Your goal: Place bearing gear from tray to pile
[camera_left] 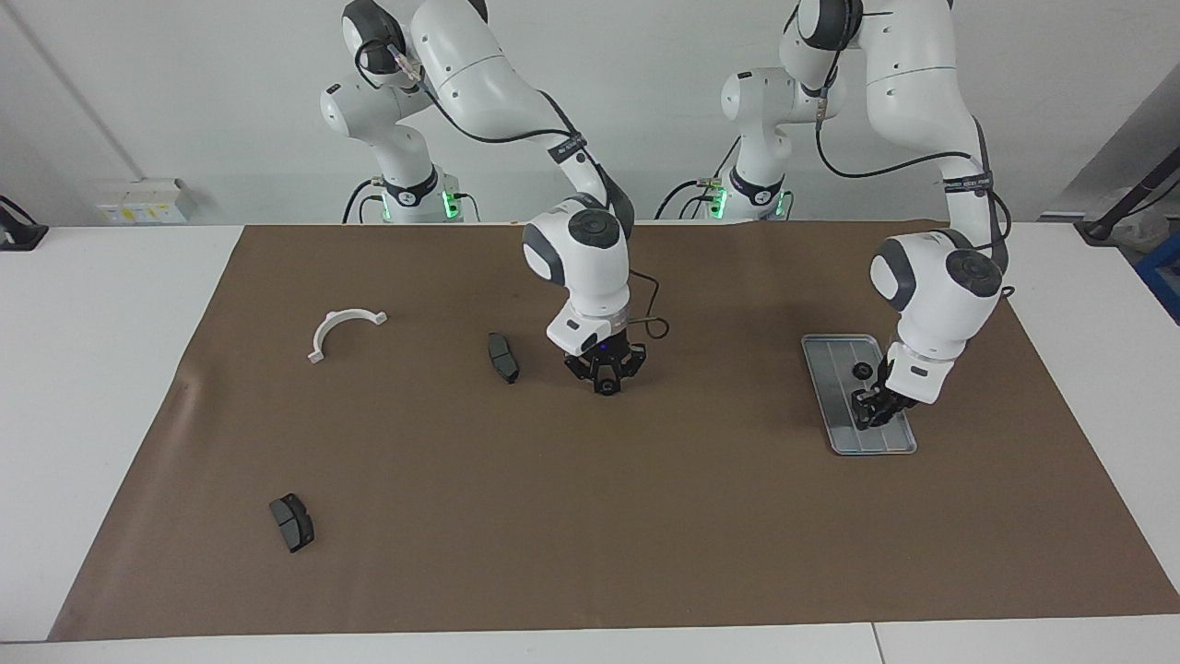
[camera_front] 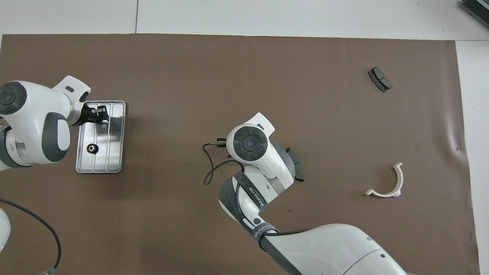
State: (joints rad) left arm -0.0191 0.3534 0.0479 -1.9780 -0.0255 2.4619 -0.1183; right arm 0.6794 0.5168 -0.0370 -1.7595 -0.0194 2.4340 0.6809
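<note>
The silver tray [camera_left: 834, 406] [camera_front: 114, 152] lies toward the left arm's end of the mat. One small black bearing gear [camera_left: 862, 371] [camera_front: 91, 148] rests in the tray's end nearer the robots. My left gripper [camera_left: 870, 417] [camera_front: 100, 114] is down in the tray's other end, its fingers closing on a second gear that they mostly hide. My right gripper [camera_left: 606, 385] is low over the middle of the mat, shut on another black gear. The pile is a loose scatter: a white half-ring bracket [camera_left: 343, 327] [camera_front: 387, 183] and a dark brake pad [camera_left: 503, 357] beside the right gripper.
A second brake pad [camera_left: 292, 522] [camera_front: 379, 79] lies farther from the robots, toward the right arm's end. A brown mat [camera_left: 590, 516] covers the white table. A black cable [camera_front: 208, 168] loops off the right wrist. In the overhead view the right wrist hides its own fingers.
</note>
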